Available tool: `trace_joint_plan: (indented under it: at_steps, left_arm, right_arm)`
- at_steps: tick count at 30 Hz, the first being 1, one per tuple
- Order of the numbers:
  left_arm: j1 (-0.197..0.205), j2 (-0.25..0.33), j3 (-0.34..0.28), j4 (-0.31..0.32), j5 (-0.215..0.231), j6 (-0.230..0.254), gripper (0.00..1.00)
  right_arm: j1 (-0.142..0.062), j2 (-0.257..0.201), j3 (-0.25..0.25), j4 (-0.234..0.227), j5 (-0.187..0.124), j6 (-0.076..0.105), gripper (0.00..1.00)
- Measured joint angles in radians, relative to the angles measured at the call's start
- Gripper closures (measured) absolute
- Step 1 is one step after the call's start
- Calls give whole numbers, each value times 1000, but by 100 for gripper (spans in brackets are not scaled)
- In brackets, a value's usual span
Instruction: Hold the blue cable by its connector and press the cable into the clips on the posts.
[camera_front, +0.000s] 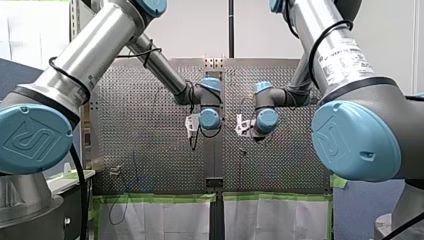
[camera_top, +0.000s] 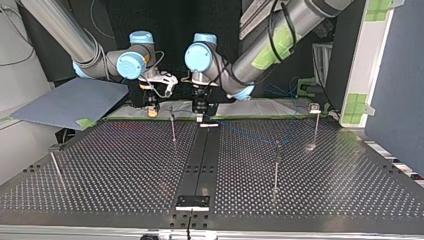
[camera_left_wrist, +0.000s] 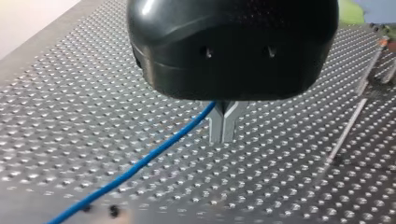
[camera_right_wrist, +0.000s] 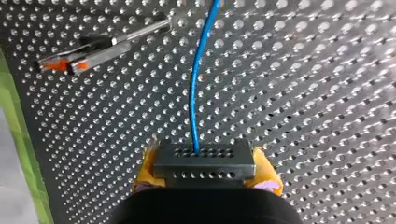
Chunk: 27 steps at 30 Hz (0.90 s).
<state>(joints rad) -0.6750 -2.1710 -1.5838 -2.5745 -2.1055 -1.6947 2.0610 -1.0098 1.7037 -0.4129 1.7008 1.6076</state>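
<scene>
In the left wrist view my left gripper has its metal fingers shut on the blue cable, which trails away low over the perforated table. In the right wrist view my right gripper has its yellow pads shut on the black connector. The blue cable runs straight ahead out of that connector. Both grippers hang close together near the table's far middle: my left gripper and my right gripper in the top view. A thin post stands just in front of them.
More thin posts stand on the table: one right of centre, one further right, one at the left edge. A post with an orange clip lies ahead of my right gripper. Green tape marks the far edge.
</scene>
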Motion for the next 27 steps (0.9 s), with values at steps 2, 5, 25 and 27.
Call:
trace_joint_plan:
  at_steps: [2, 5, 25, 27]
  left_arm:
    - [-3, -19, 0, 18, 0, 0, 100]
    - [-7, -40, 0, 44, -1, -1, 100]
    - [-24, -123, 1, 109, 12, -28, 100]
    - [-25, -131, 1, 111, 13, -31, 100]
  right_arm:
    - [-6, 9, 4, -19, -3, -1, 100]
    - [-15, 27, 6, -42, -7, -6, 100]
    - [-64, 91, 47, -137, -78, -10, 100]
    - [-66, 91, 50, -154, -87, -8, 100]
